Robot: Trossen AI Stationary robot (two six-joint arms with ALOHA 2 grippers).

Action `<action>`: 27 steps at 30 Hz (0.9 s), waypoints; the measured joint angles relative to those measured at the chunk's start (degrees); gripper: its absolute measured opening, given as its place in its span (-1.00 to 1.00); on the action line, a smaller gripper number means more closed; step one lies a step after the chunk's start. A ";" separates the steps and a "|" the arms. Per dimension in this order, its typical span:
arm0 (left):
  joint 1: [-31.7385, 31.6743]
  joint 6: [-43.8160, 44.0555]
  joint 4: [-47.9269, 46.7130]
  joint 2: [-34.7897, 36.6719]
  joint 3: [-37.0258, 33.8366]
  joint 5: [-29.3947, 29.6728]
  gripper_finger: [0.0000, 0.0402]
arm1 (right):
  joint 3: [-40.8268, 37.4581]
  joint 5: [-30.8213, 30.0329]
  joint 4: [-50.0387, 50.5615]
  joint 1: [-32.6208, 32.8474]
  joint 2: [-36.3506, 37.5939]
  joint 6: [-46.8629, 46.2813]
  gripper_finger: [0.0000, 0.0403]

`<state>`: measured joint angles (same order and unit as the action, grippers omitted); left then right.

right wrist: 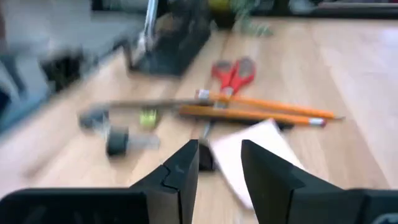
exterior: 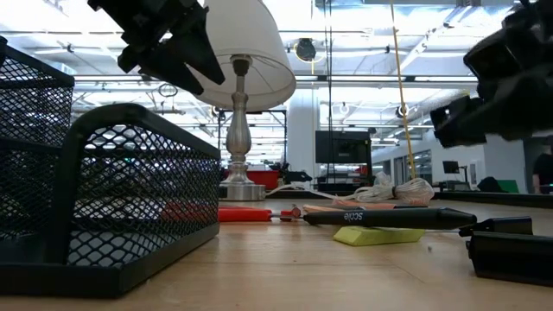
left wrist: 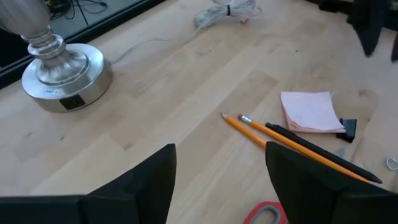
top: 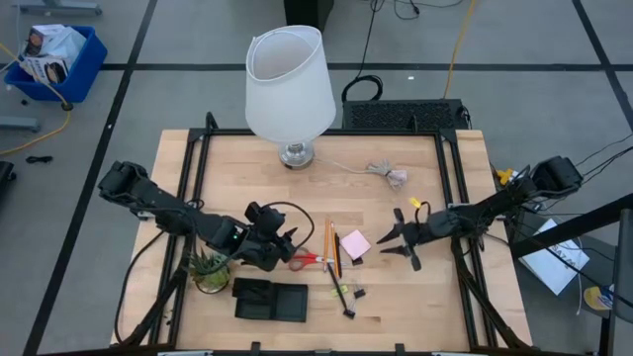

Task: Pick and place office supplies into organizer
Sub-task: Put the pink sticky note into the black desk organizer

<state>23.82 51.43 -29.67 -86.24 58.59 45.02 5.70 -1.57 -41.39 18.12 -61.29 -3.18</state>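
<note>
Red-handled scissors (top: 307,261) lie flat on the wooden table, just right of my left gripper (top: 289,247), which hovers open above them with nothing between its fingers (left wrist: 221,152). Beyond it lie two orange pencils (left wrist: 273,143), a dark pen (left wrist: 323,155) and the pink sticky-note pad (left wrist: 309,112). My right gripper (top: 388,242) stands open to the right of the pad (right wrist: 249,155), its fingers (right wrist: 219,149) apart and empty. The black organizer (top: 269,300) sits near the front edge.
A white-shaded lamp (top: 290,89) stands at the table's far middle, with a pale coiled cable (top: 389,175) to its right. A small potted plant (top: 210,269) sits left of the organizer. A binder clip (top: 358,293) and another pen (top: 343,300) lie right of the organizer.
</note>
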 joint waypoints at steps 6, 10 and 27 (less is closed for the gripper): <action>0.15 1.06 0.00 -0.02 0.00 -0.01 0.22 | 5.79 -4.84 12.53 3.35 0.02 5.77 -0.42; 0.15 0.38 0.00 -0.02 0.00 -0.02 0.21 | 7.76 -9.70 15.21 5.64 0.12 9.53 -0.42; -0.12 -1.72 0.02 -0.04 0.00 1.11 0.21 | 13.67 -22.48 17.89 8.91 -17.24 24.04 -0.42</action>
<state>23.70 49.71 -29.65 -86.28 58.59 46.13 19.37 -24.05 -23.51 27.03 -78.53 20.86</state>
